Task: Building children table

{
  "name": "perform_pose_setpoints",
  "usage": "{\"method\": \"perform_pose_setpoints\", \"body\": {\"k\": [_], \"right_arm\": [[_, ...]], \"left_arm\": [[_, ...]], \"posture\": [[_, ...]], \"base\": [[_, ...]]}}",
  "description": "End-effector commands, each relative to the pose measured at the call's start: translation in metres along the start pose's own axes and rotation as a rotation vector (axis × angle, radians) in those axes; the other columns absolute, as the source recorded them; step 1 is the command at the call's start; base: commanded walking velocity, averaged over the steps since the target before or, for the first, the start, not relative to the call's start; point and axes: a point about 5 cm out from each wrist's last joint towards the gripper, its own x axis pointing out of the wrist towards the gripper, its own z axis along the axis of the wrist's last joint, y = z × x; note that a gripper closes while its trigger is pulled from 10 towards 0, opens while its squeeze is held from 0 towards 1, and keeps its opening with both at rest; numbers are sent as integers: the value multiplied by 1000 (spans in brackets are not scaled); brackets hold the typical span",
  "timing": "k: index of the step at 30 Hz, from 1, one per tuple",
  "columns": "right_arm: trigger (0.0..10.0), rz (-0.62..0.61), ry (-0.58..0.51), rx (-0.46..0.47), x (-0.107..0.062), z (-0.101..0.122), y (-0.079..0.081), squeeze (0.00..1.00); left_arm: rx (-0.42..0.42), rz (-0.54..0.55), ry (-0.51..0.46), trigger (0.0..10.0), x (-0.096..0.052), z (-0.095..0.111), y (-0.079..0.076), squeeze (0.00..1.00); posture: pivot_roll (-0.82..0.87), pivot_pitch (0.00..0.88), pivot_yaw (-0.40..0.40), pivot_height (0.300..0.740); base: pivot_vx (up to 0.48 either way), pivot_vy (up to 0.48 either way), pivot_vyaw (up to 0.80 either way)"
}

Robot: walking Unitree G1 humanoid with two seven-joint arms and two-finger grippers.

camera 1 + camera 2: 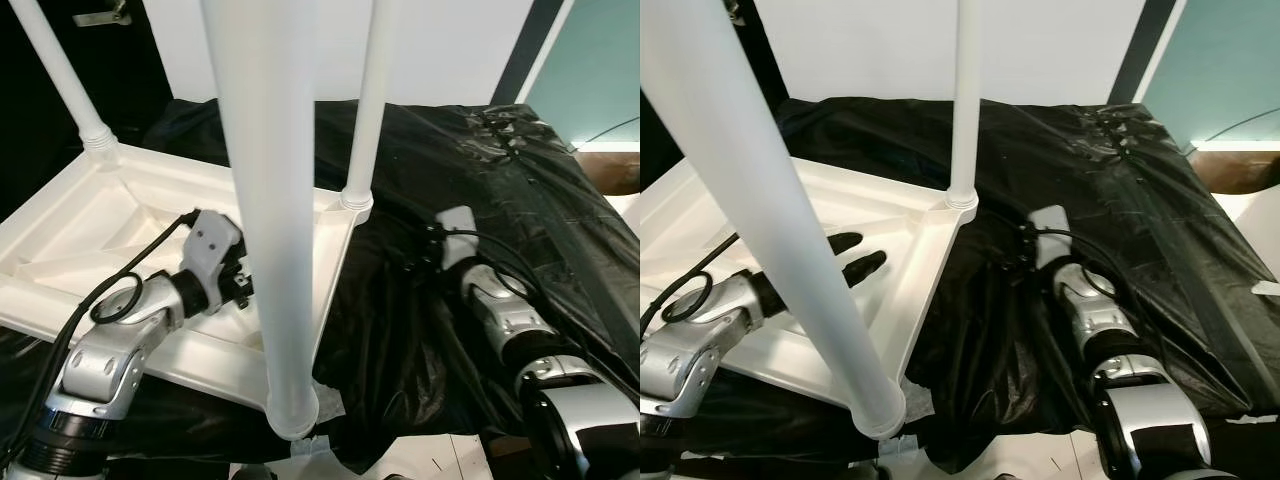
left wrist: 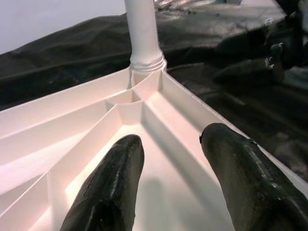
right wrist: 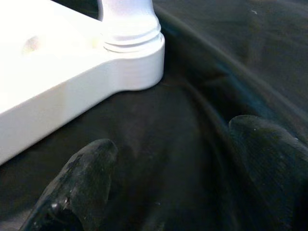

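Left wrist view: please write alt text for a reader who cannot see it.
The left gripper, fingers open and holding nothing, hovers over the ribbed underside of an upturned white tabletop. Ahead, a white leg stands upright in the corner socket, with black plastic sheeting beyond it.

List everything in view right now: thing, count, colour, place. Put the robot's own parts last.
White plastic children's tabletop: one, white, lying upside down on the black sheet, ribbed underside up.
White plastic table legs: three in view, white, standing upright in the tabletop's corner sockets.
Black plastic sheet: one, black, crinkled, spread under the tabletop.
White wall: one, behind the sheet.
Left claw: one, black fingers open, over the tabletop's ribbed underside, holding nothing.
Right claw: one, black fingers open, low over the black sheet beside a leg socket, holding nothing.
Silver arms: two, one on each side.
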Motion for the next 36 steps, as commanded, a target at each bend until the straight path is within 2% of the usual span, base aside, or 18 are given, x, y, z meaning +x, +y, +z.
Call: {"method": "perform_pose_setpoints", "body": {"k": [1,2,3,4,5,7,11,15,16,19,21,27,30,31,32,34,36], "right_arm": [[10000,11,23,-8,-4,-6,0,0],[10000,9,20,-14,-4,-4,-2,0],[10000,9,20,-14,-4,-4,-2,0],[10000,7,18,-21,-4,-3,-4,0],[10000,7,18,-21,-4,-3,-4,0],[10000,8,14,-28,-4,-1,-6,0],[10000,18,11,-31,-6,0,-6,0],[10000,21,12,-35,-7,0,-7,0],[10000,19,16,-41,-9,0,-9,0],[10000,17,18,-42,-9,0,-10,0],[10000,16,23,-53,-10,0,-12,0],[10000,16,24,-57,-10,1,-13,0],[10000,16,22,-57,-10,2,-14,0],[10000,15,22,-57,-9,2,-14,0],[10000,15,22,-57,-9,2,-14,0],[10000,14,20,-57,-9,3,-14,0],[10000,11,18,-55,-10,3,-14,0]], "left_arm": [[-4,-101,30,10000,-11,-4,-1,0],[-3,-129,75,10000,-24,-9,2,0],[-3,-129,75,10000,-24,-9,2,0],[14,-154,141,10000,-39,-14,5,0],[14,-154,141,10000,-39,-14,5,0],[38,-181,232,10000,-59,-20,11,0],[61,-222,282,10000,-70,-24,10,0],[62,-234,293,10000,-74,-26,9,0],[67,-278,332,10000,-83,-29,4,0],[71,-291,345,10000,-85,-30,2,0],[68,-351,382,10000,-88,-34,-5,0],[62,-388,410,10000,-87,-39,-11,0],[95,-374,430,10000,-79,-45,-11,0],[117,-338,438,10000,-73,-47,-7,0],[117,-338,438,10000,-73,-47,-7,0],[153,-293,418,10000,-63,-45,0,0],[165,-274,399,10000,-62,-41,4,0]], "posture": [[160,76,-46,740],[159,70,-45,740],[159,70,-45,740],[161,65,-47,740],[161,65,-47,740],[162,60,-49,740],[161,56,-51,740],[161,51,-49,740],[160,42,-54,740],[160,42,-54,740],[162,37,-55,740],[163,34,-54,740],[160,33,-56,740],[156,34,-54,740],[156,34,-54,740],[146,36,-51,740],[139,35,-48,740]], "base": [[0,0,0],[0,0,0],[0,0,0],[0,0,0],[0,0,0],[0,0,0],[0,0,0],[0,0,0],[0,0,0],[0,0,0],[0,0,0],[0,0,0],[0,0,0],[0,0,0],[0,0,0],[0,0,0],[0,0,0]]}}
